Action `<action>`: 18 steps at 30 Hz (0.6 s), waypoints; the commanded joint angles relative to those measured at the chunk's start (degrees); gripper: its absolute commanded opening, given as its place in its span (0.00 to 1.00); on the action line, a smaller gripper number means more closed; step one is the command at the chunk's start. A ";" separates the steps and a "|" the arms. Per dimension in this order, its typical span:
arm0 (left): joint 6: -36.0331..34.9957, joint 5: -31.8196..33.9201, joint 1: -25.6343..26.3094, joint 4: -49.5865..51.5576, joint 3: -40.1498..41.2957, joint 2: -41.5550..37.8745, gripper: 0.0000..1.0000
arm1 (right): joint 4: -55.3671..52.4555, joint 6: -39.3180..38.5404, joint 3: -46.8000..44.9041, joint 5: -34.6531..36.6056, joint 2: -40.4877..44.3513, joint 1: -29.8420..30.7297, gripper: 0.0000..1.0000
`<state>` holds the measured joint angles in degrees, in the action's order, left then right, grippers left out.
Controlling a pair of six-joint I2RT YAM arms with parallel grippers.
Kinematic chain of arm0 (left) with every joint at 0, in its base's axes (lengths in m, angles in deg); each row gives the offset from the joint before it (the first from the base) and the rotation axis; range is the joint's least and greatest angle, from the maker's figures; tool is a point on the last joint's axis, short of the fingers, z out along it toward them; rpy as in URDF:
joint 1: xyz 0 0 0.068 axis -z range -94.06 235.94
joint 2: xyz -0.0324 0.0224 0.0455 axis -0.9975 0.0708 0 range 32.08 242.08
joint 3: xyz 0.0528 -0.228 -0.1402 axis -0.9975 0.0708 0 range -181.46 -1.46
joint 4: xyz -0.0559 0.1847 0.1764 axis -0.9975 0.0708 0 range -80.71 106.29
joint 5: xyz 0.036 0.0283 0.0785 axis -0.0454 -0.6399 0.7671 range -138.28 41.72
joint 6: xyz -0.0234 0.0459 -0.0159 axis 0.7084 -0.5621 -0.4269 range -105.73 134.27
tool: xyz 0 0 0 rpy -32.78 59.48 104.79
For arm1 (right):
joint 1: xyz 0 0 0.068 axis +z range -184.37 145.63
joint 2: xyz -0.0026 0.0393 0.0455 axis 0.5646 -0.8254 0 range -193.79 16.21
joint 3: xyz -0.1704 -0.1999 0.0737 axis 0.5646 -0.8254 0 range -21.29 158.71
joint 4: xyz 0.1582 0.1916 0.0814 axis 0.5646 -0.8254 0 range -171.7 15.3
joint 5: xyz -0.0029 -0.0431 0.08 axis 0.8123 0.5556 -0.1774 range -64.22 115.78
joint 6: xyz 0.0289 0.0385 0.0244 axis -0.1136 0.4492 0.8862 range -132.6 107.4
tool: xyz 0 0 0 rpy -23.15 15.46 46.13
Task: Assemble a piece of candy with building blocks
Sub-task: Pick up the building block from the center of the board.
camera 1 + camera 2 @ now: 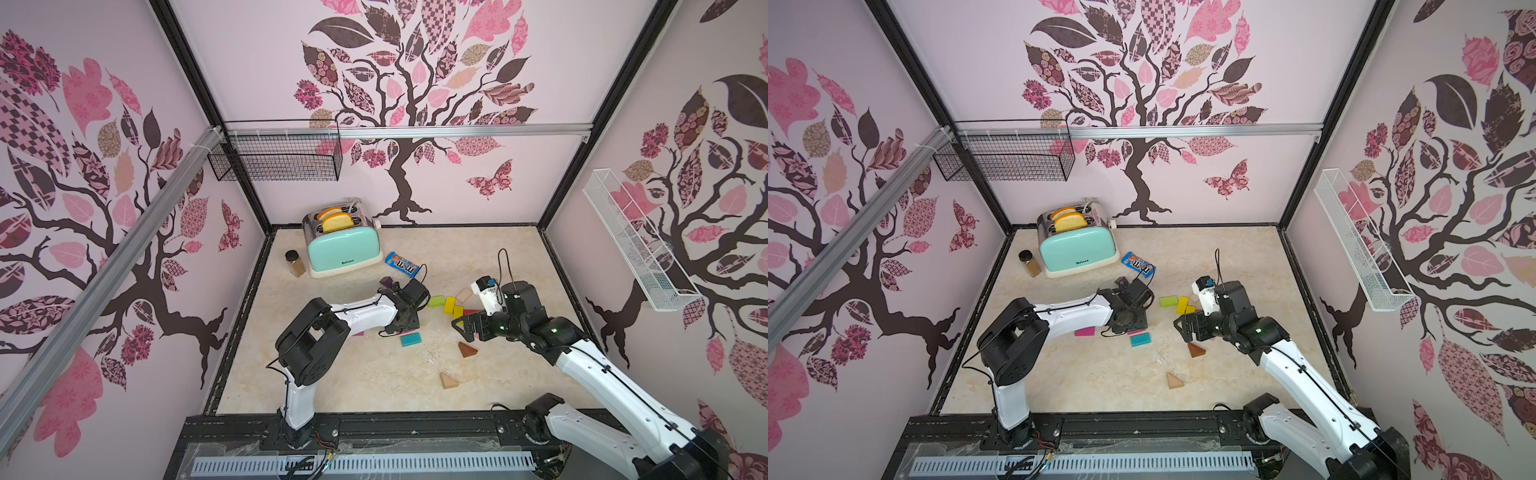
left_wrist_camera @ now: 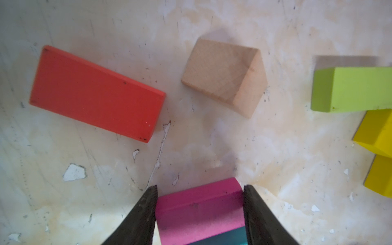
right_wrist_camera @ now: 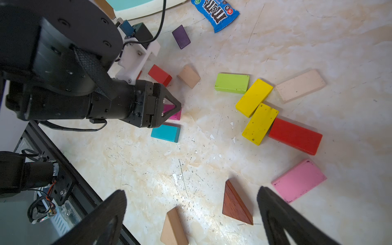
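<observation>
The building blocks lie scattered on the marble floor. My left gripper (image 2: 199,188) reaches down with a finger pressed to each side of a magenta block (image 2: 199,207), which sits right next to a teal block (image 2: 224,237). Just beyond them lie a red block (image 2: 95,93) and a tan block (image 2: 224,76). In both top views the arm hides most of this grip, and the teal block (image 1: 411,340) shows beside it. My right gripper (image 3: 192,192) hangs open and empty above a brown triangle (image 3: 235,203) and a tan triangle (image 3: 172,229).
Green (image 3: 232,83), yellow (image 3: 254,97), red (image 3: 296,135), pink (image 3: 299,180) and pale tan (image 3: 300,86) blocks cluster between the arms. A purple block (image 3: 181,36) and a blue M&M's packet (image 1: 402,266) lie farther back. A mint toaster (image 1: 343,245) and a spice jar (image 1: 295,263) stand at the back left.
</observation>
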<state>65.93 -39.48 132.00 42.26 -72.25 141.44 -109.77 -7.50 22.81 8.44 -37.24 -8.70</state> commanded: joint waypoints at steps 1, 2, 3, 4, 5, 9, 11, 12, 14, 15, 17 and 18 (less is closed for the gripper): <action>-3.84 3.59 0.24 5.58 2.63 0.91 0.45 | 0.84 -0.37 -0.35 -0.41 0.72 -0.20 0.99; -4.66 4.15 0.25 5.92 3.06 0.33 0.45 | 1.04 -0.37 -0.33 -0.49 0.52 -0.19 0.99; -5.67 4.82 0.25 6.18 3.45 -0.06 0.45 | 1.21 -0.36 -0.26 -0.66 0.24 -0.18 0.99; -6.63 5.58 0.21 6.51 3.65 -0.27 0.45 | 1.34 -0.36 -0.24 -0.80 -0.02 -0.20 0.99; -7.79 6.39 0.14 6.77 3.80 -0.46 0.45 | 1.45 -0.28 -0.15 -0.93 -0.22 -0.19 0.99; -10.51 6.02 -2.03 4.97 6.30 -1.92 0.44 | 1.32 -0.33 0.29 -0.95 -0.73 -0.18 0.99; -11.88 5.32 -3.51 3.75 7.23 -2.48 0.44 | 1.23 -0.26 0.28 -0.77 -0.65 -0.19 0.99; -12.75 5.34 -4.21 3.57 7.24 -2.49 0.44 | 1.23 -0.18 0.29 -0.72 -0.60 -0.18 0.99; -14.13 4.95 -5.70 3.42 7.07 -2.65 0.44 | 1.16 -0.16 0.34 -0.67 -0.85 -0.18 0.99; -14.98 4.37 -6.48 3.08 7.21 -2.83 0.44 | 1.08 -0.13 0.52 -0.67 -0.99 -0.18 0.99; -16.65 3.63 -7.44 2.55 7.02 -2.71 0.45 | 1.06 0.04 0.79 -0.67 -1.19 -0.21 0.99; -17.63 3.51 -7.57 2.54 6.55 -2.37 0.45 | 1.18 0.07 0.77 -0.65 -1.22 -0.18 0.99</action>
<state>52.95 -36.14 125.51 41.51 -67.24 137.31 -108.96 -7.47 22.81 7.98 -38.38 -8.72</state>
